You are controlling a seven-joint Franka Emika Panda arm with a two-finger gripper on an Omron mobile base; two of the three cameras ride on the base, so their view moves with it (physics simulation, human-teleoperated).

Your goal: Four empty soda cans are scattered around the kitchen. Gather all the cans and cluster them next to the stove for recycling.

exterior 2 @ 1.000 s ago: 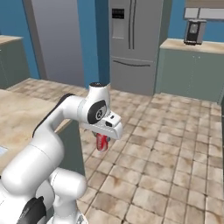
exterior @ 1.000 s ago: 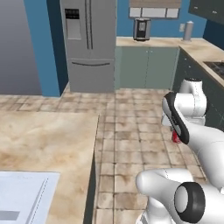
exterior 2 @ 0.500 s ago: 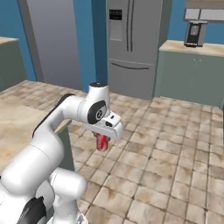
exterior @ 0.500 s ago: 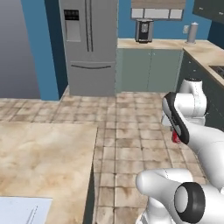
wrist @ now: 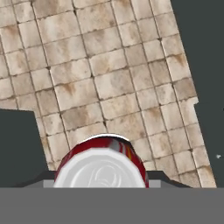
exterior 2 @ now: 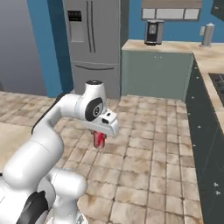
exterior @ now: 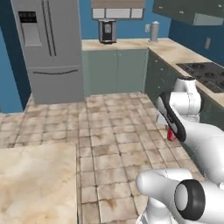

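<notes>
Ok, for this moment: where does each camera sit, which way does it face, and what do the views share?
Left base view: behind-left, facing fridge and stove; arm at lower right.
Right base view: behind-right, facing the fridge; arm at lower left.
Hand view: on the hand, looking down at the tiled floor.
Shared: the red soda can held in the fingers.

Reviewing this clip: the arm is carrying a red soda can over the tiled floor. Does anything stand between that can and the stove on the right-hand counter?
Nothing visible does. The soda can hangs in the gripper above bare floor tiles, and the stove lies on the counter ahead to the right, with only open floor and that counter's cabinet fronts between them.
</notes>
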